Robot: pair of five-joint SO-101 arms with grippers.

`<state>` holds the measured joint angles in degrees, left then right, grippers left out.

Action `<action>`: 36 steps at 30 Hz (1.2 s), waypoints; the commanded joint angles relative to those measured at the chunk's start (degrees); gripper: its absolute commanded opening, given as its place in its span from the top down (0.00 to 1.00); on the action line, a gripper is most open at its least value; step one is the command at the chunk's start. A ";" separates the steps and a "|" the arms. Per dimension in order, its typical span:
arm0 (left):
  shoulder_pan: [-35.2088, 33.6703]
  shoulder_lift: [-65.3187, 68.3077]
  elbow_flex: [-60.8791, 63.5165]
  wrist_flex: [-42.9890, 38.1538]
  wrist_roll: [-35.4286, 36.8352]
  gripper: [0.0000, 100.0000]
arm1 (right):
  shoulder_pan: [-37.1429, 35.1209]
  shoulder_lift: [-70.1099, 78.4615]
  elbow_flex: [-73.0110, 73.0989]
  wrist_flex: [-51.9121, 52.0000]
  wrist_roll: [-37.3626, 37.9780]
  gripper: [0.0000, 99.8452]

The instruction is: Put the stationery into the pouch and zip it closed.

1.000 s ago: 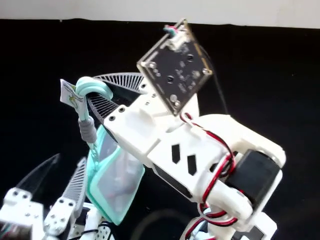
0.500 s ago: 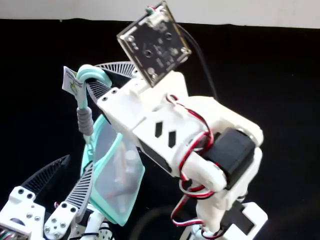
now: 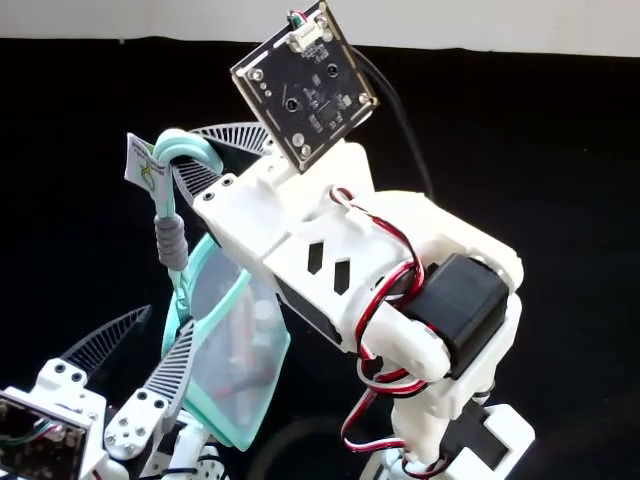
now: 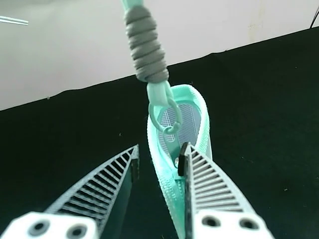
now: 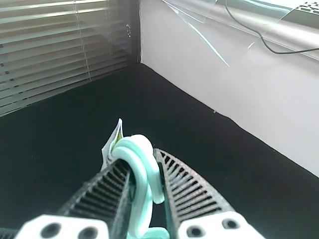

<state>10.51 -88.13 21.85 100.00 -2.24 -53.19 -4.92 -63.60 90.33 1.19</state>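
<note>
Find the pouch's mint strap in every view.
High view: strap upper left, clamped in the right gripper.
Left wrist view: strap hanging above the pouch, beyond the left gripper.
Right wrist view: strap between the right gripper's fingers.
Shared landmark: black table behind it.

The mint-green pouch [image 3: 218, 372] hangs upright by its loop strap [image 3: 178, 146], stationery [image 3: 250, 335] faintly visible inside.
</note>
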 commanded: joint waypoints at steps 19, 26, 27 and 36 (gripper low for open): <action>0.84 1.01 -5.93 1.23 -0.09 0.84 | 4.35 0.22 -1.71 -3.65 0.53 0.99; 5.05 1.10 -6.29 1.23 0.00 0.84 | 4.35 0.22 -1.71 -3.30 0.53 0.99; 4.97 1.10 -6.29 1.23 0.00 0.84 | 4.35 0.22 -1.71 -3.30 0.53 0.99; 1.01 0.31 1.10 1.23 -0.09 0.84 | 4.35 0.13 -1.71 -3.21 0.53 0.99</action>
<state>12.26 -88.04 21.58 100.53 -2.33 -49.76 -4.57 -63.60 88.31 1.27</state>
